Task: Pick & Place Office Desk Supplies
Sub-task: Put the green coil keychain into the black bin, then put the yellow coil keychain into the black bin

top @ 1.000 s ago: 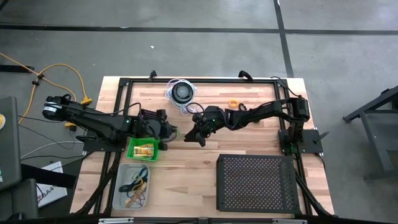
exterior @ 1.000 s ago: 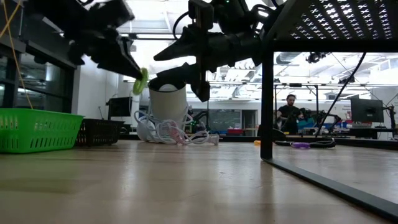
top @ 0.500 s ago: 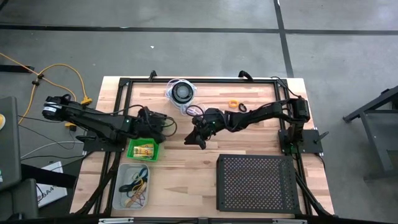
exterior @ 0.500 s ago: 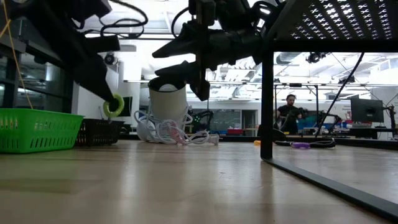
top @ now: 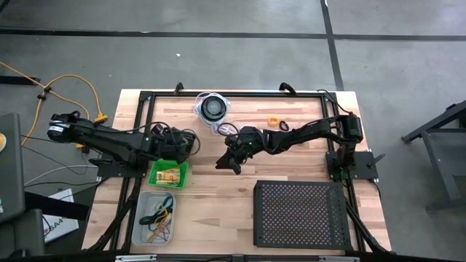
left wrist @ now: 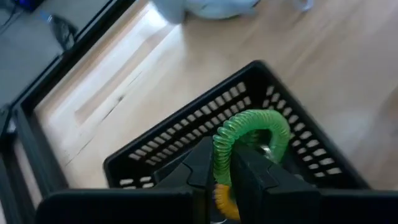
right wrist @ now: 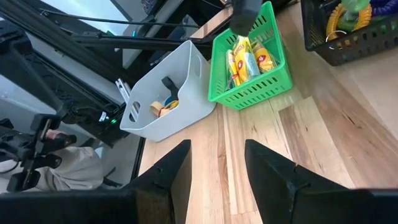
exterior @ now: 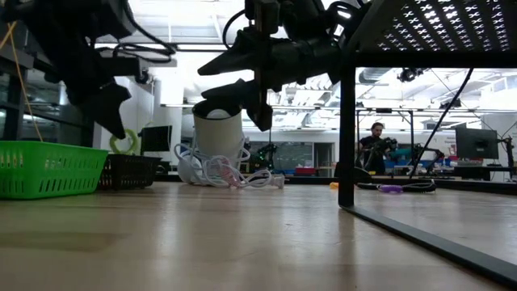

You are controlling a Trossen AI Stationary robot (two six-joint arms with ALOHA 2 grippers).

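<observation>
Left gripper [left wrist: 222, 171] is hovering over the black slotted basket [left wrist: 186, 134] at the left side of the worktop [top: 218, 196]. Its fingers [left wrist: 200, 167] are sitting close together, clamped on a green coiled ring [left wrist: 249, 134]; an orange-yellow bit is showing lower down between them. In the left wrist view the ring is hanging above the basket's open top, not resting in it. In the low view the same ring [exterior: 123, 144] is showing pale green under the left gripper [exterior: 113, 121], just above the black basket [exterior: 129, 171] and beside the green basket [exterior: 48, 168].

Right gripper [top: 227, 161] is waiting over the bare middle of the worktop, off the surface, fingers [right wrist: 171, 171] standing apart with nothing between them.

Other supplies, as they are lying now:
- Green basket [top: 169, 175], just in front of the black basket, is holding yellow packets [right wrist: 249, 55].
- Pale bin [top: 156, 218], nearer the front edge, is holding a jumble of dark, yellow and tan items.
- An orange ring [top: 273, 121] and a dark ring [top: 282, 126] are lying side by side on the worktop near the back edge.

The round disc with the white coiled cord [top: 212, 109] is sitting at the back. The black perforated tray [top: 298, 215] is occupying the front right corner.
</observation>
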